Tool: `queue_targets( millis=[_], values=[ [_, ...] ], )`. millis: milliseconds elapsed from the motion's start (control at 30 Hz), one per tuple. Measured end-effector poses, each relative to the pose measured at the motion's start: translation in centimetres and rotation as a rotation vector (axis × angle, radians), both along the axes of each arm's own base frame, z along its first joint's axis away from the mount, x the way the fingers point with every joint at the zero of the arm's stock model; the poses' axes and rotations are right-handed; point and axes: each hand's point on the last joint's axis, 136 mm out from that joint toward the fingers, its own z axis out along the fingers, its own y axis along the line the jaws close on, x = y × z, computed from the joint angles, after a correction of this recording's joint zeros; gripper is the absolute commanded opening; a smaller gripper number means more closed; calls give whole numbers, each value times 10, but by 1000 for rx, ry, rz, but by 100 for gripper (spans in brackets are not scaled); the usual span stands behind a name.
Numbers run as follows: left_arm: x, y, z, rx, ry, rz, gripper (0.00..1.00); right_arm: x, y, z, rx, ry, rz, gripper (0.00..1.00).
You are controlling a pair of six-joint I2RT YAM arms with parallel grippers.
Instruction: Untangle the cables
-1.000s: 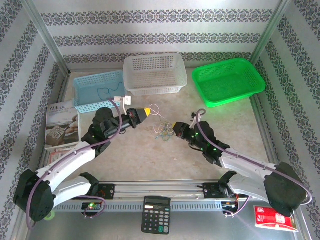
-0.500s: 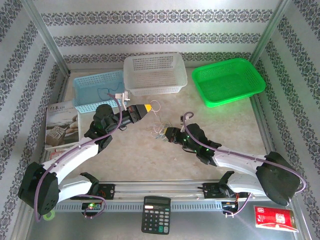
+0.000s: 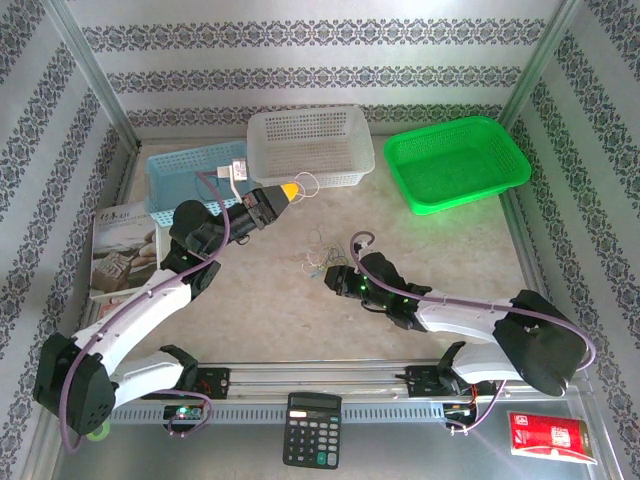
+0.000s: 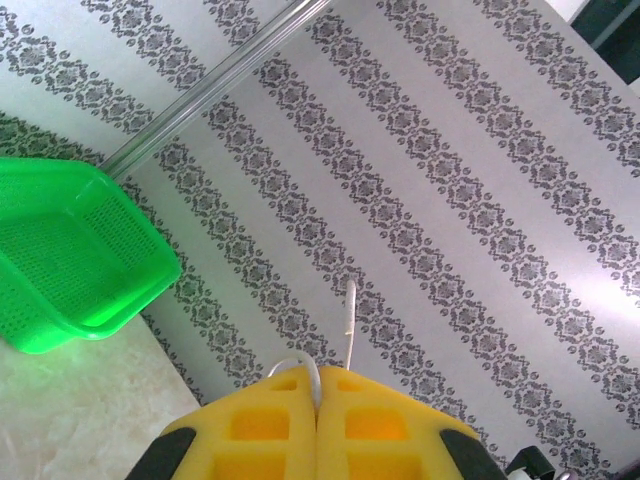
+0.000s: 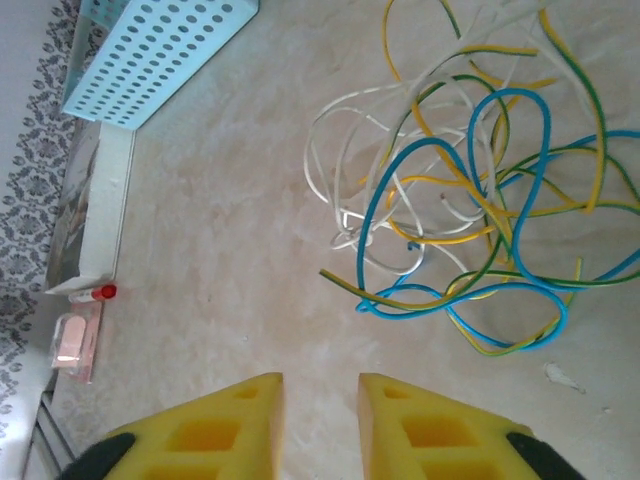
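**Left gripper (image 4: 318, 425) clamped on one white cable (image 4: 349, 318), right gripper (image 5: 320, 415) empty**

Left jaws are fully closed, with the cable poking out the tip, right by the white basket (image 3: 310, 150). Right one's cracked open a bit over the table (image 5: 200, 250), and the tangled cables (image 5: 470, 225) sit at its 1 o'clock.
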Motion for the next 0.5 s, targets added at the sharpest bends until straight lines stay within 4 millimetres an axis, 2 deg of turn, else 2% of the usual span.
queue_targets(
  millis=[133,233,400,500],
  values=[
    [0,0,-1,0,1,0,0,-4,-7,9,-3,-9,-4,46],
    [0,0,-5,2,5,0,0,-6,-14,29,20,-43,-15,46],
    [0,0,-16,18,17,2,0,-1,-40,72,50,-121,-67,50],
    [0,-1,-22,32,17,1,0,9,-49,111,68,-187,-92,55]
  ],
)
